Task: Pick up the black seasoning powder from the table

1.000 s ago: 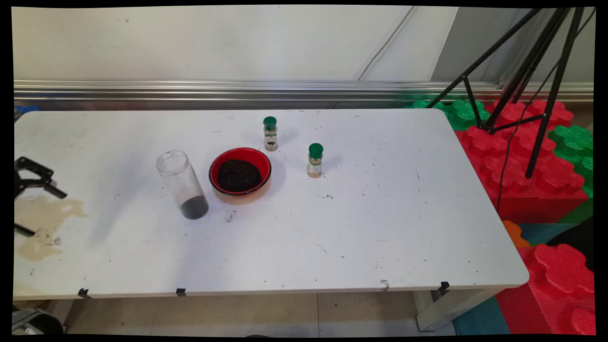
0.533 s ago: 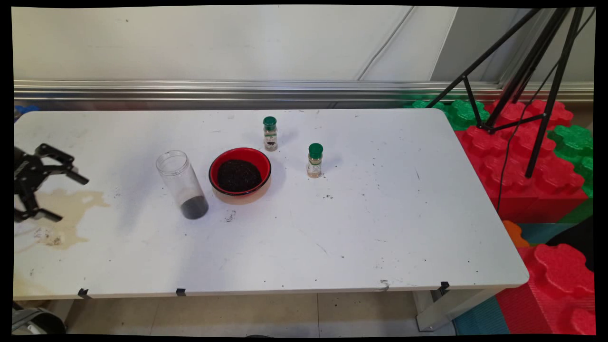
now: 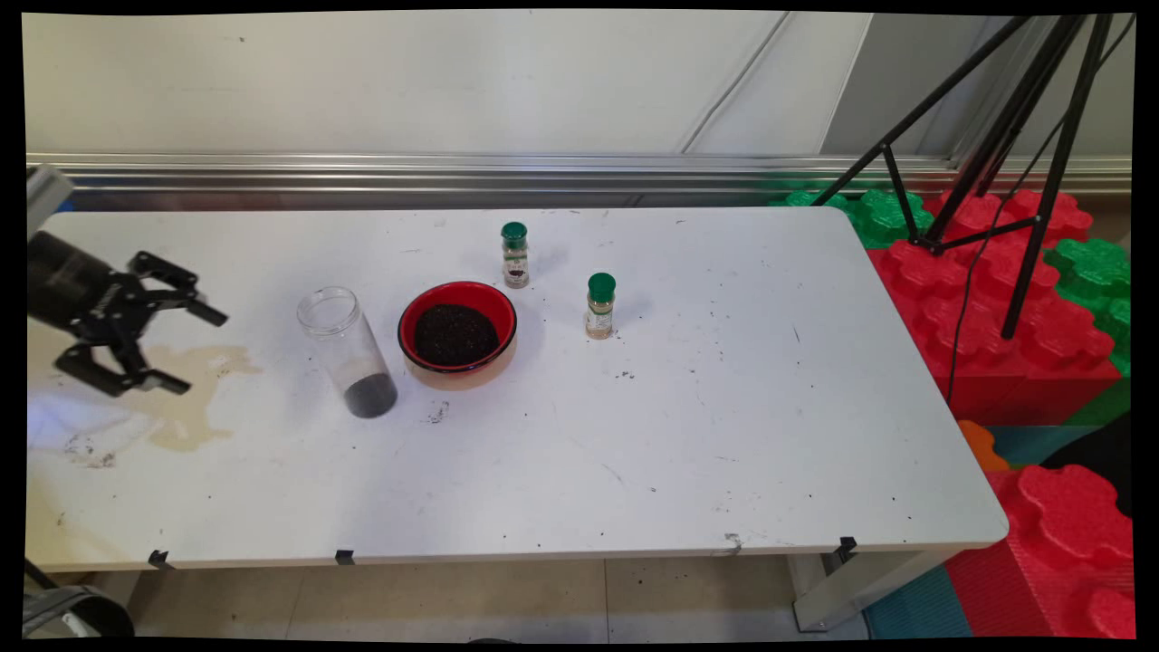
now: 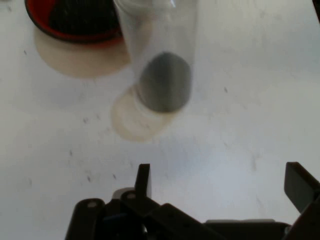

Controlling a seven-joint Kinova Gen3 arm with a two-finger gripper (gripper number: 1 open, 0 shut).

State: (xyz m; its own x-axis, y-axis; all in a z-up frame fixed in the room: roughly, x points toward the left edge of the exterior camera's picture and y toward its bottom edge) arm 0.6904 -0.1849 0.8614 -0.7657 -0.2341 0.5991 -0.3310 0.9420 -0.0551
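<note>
My black gripper [image 3: 192, 349] hangs open over the table's left side, fingers pointing right, with nothing between them. Nearest to it, a short way to the right, stands a clear plastic jar [image 3: 347, 351] without a lid and with a dark layer at its bottom. In the hand view the jar [image 4: 162, 60] rises ahead of the open fingers [image 4: 143, 180], apart from them. Just right of the jar sits a red bowl [image 3: 458, 331] filled with dark grains, also seen as the bowl [image 4: 75, 25] at the hand view's top left.
Two small spice jars with green caps stand behind and right of the bowl, one [image 3: 514, 254] farther back, one [image 3: 600, 305] to the right. A tan shadow [image 3: 195, 398] marks the table under the gripper. Red and green foam blocks [image 3: 1014, 308] and a black tripod [image 3: 1005, 136] stand off the table's right.
The gripper has moved rightward and slightly up across the table's left side, closer to the clear jar. It stays open. The jars and bowl have not moved.
</note>
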